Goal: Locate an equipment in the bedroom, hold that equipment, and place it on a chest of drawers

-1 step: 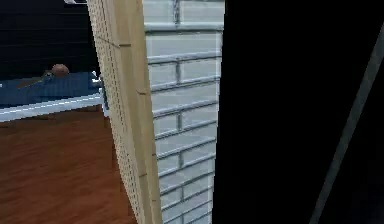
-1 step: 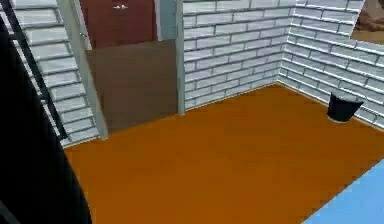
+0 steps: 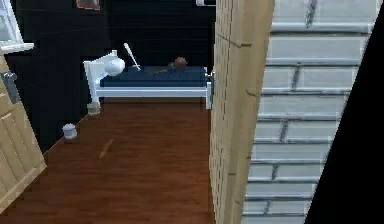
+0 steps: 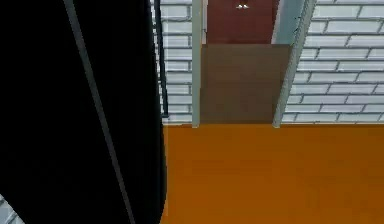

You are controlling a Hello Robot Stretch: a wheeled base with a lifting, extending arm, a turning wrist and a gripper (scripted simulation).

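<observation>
- The state of the gripper and of its fingers cannot be told, and I cannot tell what they touch.
- The forward view looks through a doorway into a room with dark walls and a dark brown wooden floor.
- At the far wall stands a bed with a white frame and a blue mattress.
- A white pillow lies at the bed's end toward the forward view's left.
- A thin white rod rests tilted on the bed, just beside the pillow. It has the shape of a bat or a similar piece of sport equipment, but it is too small to be sure.
- Further along the mattress lies a brown round thing, well apart from the rod. What it is I cannot tell.
- On the floor near the bed's left end stands a small grey cylinder, and a small pale thing is at the bed's leg.
- At the forward view's left edge there is a light wooden door.
- A pale wooden door frame and a white brick wall are on the forward view's right.
- In the arm side view there is an orange-brown floor, another white brick wall and an opening with a grey-brown floor beyond it. A dark red door is behind that grey-brown floor.
- A large black surface covers the arm side view's left.
</observation>
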